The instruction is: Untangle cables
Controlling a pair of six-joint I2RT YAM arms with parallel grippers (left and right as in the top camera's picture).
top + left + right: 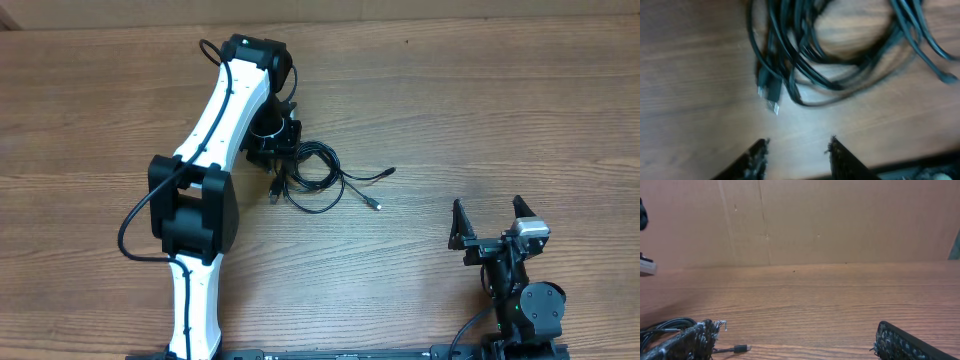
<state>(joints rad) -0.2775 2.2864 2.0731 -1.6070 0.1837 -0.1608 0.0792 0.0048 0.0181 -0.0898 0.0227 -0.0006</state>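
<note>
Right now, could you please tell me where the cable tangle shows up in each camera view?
Overhead: the cable tangle lies mid-table, just right of the left arm's wrist.
Left wrist: it fills the top of the picture, above the left claw.
Right wrist: only a loop shows, at the lower-left corner.
Shared landmark: the wood-grain table.

My left arm [225,110] stretched forward, my left gripper [796,147] pointing down, jaws partly apart and empty. My right arm [528,300] sat folded back, my right gripper [490,212] spread wide, empty.
</note>
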